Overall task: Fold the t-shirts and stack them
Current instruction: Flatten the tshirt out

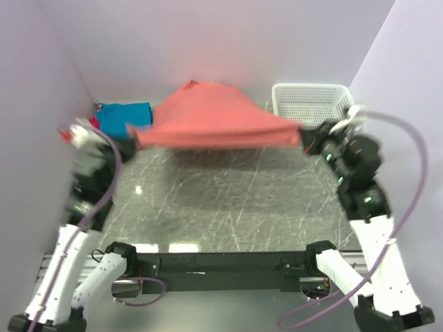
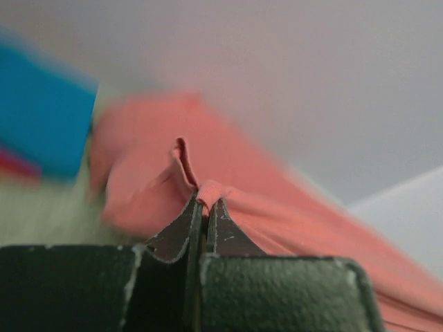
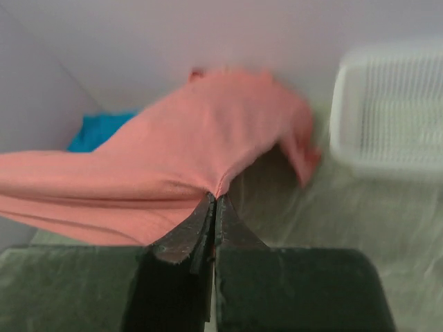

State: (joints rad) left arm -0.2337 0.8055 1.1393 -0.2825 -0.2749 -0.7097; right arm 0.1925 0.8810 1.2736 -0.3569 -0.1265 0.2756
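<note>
Over the worktop (image 1: 221, 200), the salmon-red t-shirt (image 1: 208, 117) is held stretched between the left pincer (image 2: 205, 203) and the right pincer (image 3: 214, 200), each clamped on one end of its near edge. Its far part rests by the back wall (image 1: 208, 41). The cloth is judged light and limp, so corners are best gripped.

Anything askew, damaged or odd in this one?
Nothing stands out. The salmon-red cloth t-shirt is stretched level between the left gripper and right gripper, both shut on its edge. The white plastic mesh basket sits upright at the back right; the teal-blue t-shirt lies back left.
</note>
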